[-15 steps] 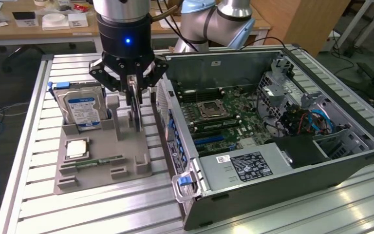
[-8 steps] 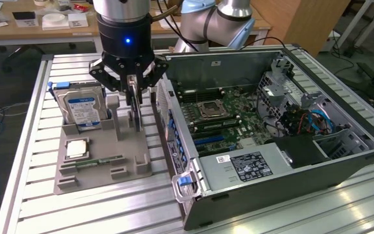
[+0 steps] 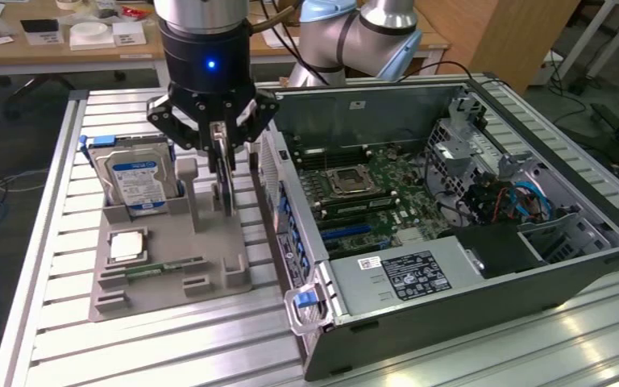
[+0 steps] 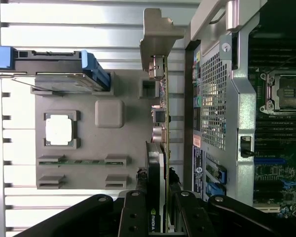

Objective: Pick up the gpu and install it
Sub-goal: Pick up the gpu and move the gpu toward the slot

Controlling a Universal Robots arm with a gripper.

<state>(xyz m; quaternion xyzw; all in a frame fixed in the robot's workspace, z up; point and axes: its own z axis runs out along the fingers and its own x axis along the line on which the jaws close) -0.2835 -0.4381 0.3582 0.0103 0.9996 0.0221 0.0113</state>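
The gpu [image 3: 226, 192] is a thin black card held on edge above the grey holder tray [image 3: 170, 282], next to the open computer case [image 3: 567, 266]. In the wrist view the gpu [image 4: 163, 123] shows edge-on, with its pale metal bracket [image 4: 158, 34] at the far end. My gripper [image 3: 220, 149] reaches down from above and straddles the card's top edge. Its black fingers [image 4: 136, 207] press against both faces, so the gripper [image 4: 158, 197] is shut on the gpu. The card's lower edge hangs clear of the holder.
The grey holder tray [image 4: 123, 148] carries a silver hard drive [image 3: 138, 177] with a blue-white label, a square processor chip [image 3: 126, 246] and a green memory stick [image 3: 164, 266]. The motherboard [image 3: 363, 193] lies exposed inside the case. Everything rests on a slatted aluminium table [image 3: 62, 339].
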